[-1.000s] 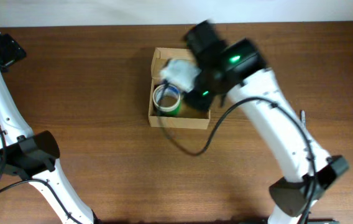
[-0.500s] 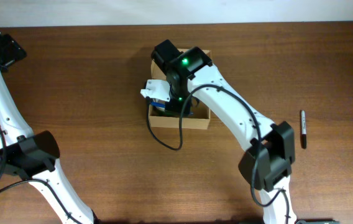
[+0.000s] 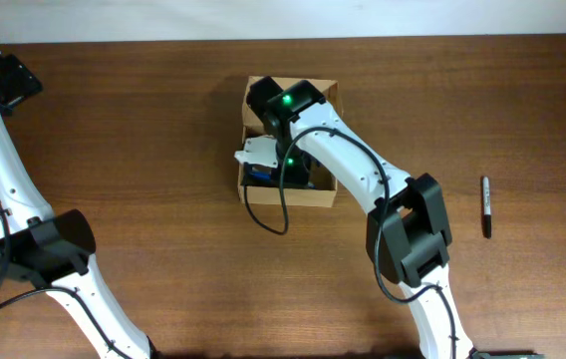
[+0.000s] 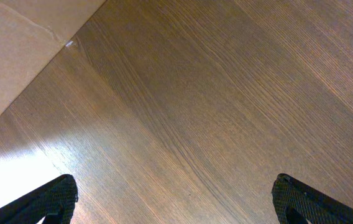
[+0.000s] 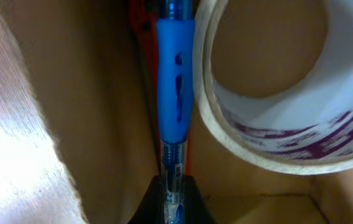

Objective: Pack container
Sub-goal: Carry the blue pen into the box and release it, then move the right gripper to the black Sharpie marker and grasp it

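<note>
Gaping tan cardboard container [image 3: 319, 195], pen [image 5: 175, 81] inside

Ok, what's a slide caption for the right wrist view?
Right fingers shut on a blue-grip pen inside the cardboard box, beside a tape roll.

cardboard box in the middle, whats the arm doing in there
The right fingers are down inside the cardboard box, shut on a blue pen that runs close along one wall, beside a tape roll. The left fingers hang open over the table, off to the side. A black marker lies on the table outside the box.
</note>
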You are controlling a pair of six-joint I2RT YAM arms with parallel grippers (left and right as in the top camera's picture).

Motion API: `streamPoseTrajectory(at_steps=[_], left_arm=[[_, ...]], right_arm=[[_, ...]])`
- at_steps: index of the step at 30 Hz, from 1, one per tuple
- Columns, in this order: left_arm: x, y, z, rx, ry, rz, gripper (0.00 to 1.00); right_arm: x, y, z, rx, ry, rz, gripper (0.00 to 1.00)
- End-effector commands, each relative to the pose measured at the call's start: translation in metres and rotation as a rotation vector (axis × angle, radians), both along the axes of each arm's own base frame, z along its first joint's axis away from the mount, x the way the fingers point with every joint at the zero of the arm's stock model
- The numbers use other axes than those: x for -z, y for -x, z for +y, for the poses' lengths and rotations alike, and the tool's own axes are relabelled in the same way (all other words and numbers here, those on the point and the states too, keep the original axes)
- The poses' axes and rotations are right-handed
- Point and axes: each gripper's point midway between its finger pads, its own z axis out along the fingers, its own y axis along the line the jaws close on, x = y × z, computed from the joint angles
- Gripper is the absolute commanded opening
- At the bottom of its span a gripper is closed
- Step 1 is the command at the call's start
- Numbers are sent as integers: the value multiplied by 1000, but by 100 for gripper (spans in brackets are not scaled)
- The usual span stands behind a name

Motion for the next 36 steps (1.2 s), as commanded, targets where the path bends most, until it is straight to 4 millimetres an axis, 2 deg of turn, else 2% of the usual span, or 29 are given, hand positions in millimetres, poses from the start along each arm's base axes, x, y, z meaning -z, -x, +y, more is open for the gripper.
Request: streamPoseTrajectory(at_steps=[1, 5, 9, 12, 16, 19, 21, 25, 26, 27, 30, 32, 33, 36], left_arm=[[-11, 5, 1, -17, -2, -31, 100], [-11, 5, 1, -17, -3, -31, 100], [-11, 5, 1, -17, -3, -31, 100], [-11, 5, 1, -17, -3, -31, 100], [-11, 5, 1, -16, -3, -30, 100], [-11, 5, 1, -17, -3, -31, 100], [-11, 5, 1, -17, -3, -31, 100], [-11, 5, 1, -17, -3, -31, 100], [-11, 5, 1, -17, -2, -31, 100], [-11, 5, 1, -17, -2, -31, 100], [-11, 5, 1, -17, -3, -31, 100], [-11, 5, 1, -17, -3, -31, 100], [-11, 5, 1, -17, -3, -31, 100], [-11, 5, 1, -17, -3, -31, 100]], right_arm=[[-1, -6, -12, 22, 10, 6, 3], [-1, -6, -19, 36, 17, 18, 5], [-5, -5, -16, 44, 2, 14, 24], [-13, -4, -13, 33, 6, 0, 34], [-27, -5, -12, 51, 22, -33, 37], [-58, -9, -5, 69, -13, -107, 37], [-87, -14, -5, 108, -28, -193, 39], [-171, -26, -23, 248, -93, -451, 56], [-191, -27, -29, 290, -123, -505, 58], [-223, -27, -44, 363, -179, -581, 59], [-274, -21, -88, 525, -266, -685, 58], [-298, -18, -126, 651, -300, -741, 58], [-308, -16, -153, 734, -307, -772, 59], [-315, -11, -220, 958, -309, -798, 60]])
